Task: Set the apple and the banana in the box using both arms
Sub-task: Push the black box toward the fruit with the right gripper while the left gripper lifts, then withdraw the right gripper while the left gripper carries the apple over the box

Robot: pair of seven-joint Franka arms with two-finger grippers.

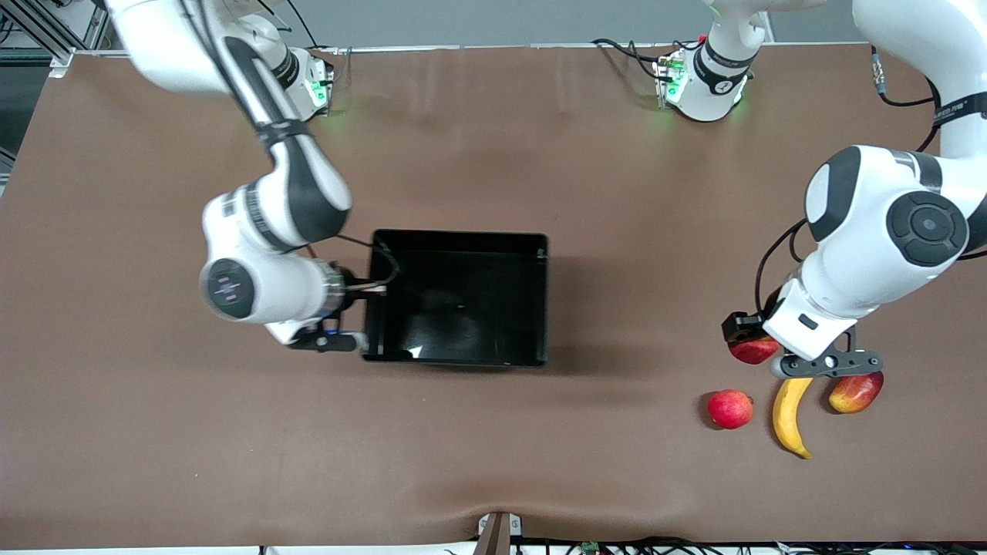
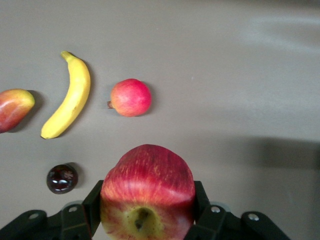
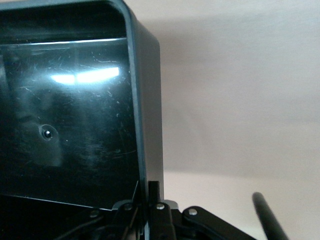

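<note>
Left gripper (image 2: 146,222): clamped on the apple (image 2: 147,192), one finger against each flank, stem dimple facing the wrist camera; held up over the worktop (image 1: 540,154) at the left arm's end.
Apple: red with a yellowish patch around the dimple, seated between the fingers and hiding most of the gap.
Close under the left gripper: a small dark round fruit (image 2: 62,178), perhaps a plum, just beside the fingers.
A little farther out: the banana (image 2: 67,95), lying flat and untouched, with a pinkish-red round fruit (image 2: 130,97) beside it and a red-yellow mango (image 2: 14,107) on its other flank.
Right gripper (image 3: 150,210): pinched shut on the wall of the box (image 1: 540,301) at the right arm's end, the rim running away from the fingers.
Box interior: glossy black and bare, no fruit in it.
Done so far: apple picked up, box steadied by the right arm.
Left to do: carry the apple across the open worktop to the box, which sits well apart from the left gripper, release it, then fetch the banana.
Progress judgement: early, since neither fruit is in the box yet.
</note>
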